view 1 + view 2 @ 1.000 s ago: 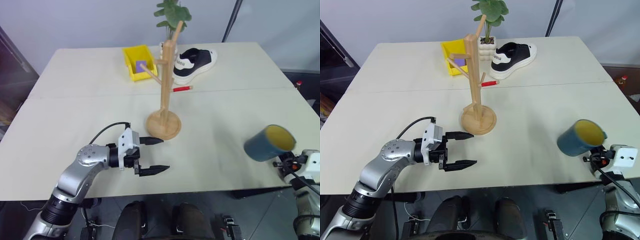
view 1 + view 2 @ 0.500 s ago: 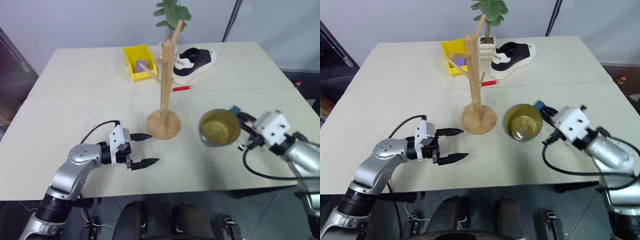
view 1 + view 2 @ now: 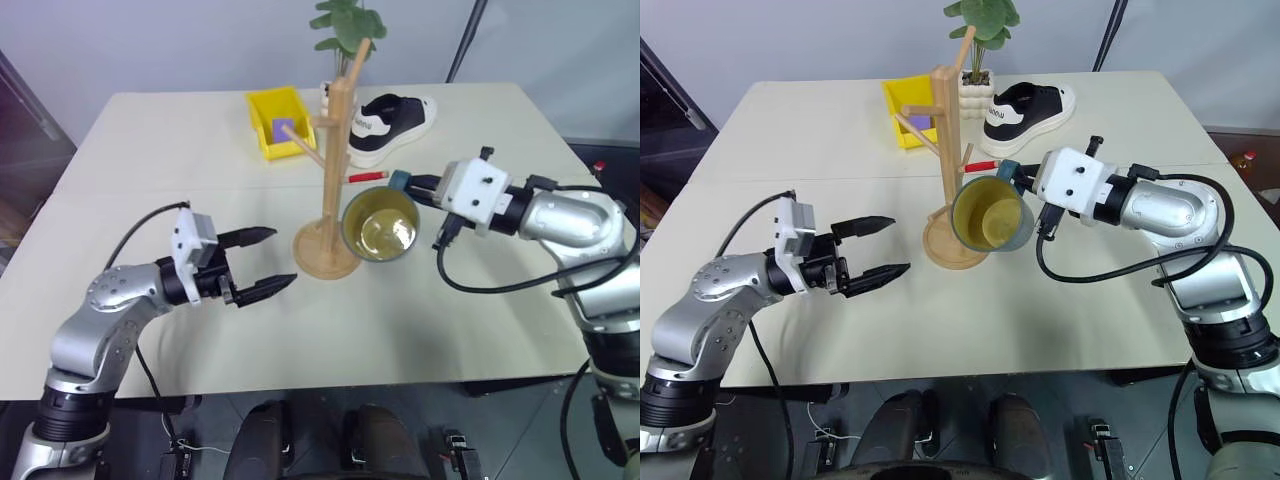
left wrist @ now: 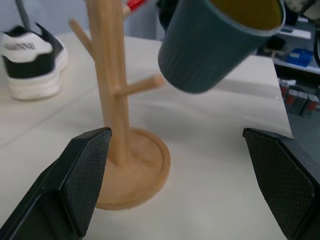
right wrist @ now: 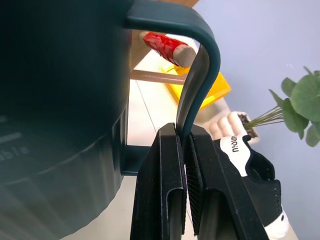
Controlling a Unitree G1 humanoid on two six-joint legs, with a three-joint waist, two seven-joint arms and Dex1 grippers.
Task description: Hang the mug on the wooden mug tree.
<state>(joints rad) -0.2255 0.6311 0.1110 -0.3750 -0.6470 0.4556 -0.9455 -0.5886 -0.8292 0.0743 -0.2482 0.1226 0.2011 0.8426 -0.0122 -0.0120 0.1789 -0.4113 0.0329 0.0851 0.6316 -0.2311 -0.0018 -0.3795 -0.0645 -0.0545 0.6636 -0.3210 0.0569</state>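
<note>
Currently, head views: the mug (image 3: 380, 224), slate blue with a yellow inside, hangs in the air just right of the wooden mug tree (image 3: 332, 180), its mouth tipped toward the camera; a second ago it was low at the table's right edge, so the carry across is done and only the hooking on remains. Right gripper (image 3: 1025, 182): black fingers pinched shut on the mug's handle, arm now reaching in from the right. Left gripper (image 3: 266, 262): jaws standing wide apart, holding nothing, raised over the table (image 3: 150, 200) left of the tree's round base, a little higher and further left than before. Background items: yellow bin (image 3: 278, 123), black-and-white shoe (image 3: 390, 127), green plant (image 3: 345, 25). Left wrist view: both open fingers (image 4: 85, 180) frame the tree's post and base; the mug floats just past the end of a short peg (image 4: 137, 86), apart from it, not yet hooked. Right wrist view: fingers (image 5: 172, 200) closed flat on the handle loop (image 5: 197, 75), with a plain peg and a red-wrapped one showing through the loop's opening. Judgement: handle is nearly lined up; next, the loop must be slid over a peg.
</note>
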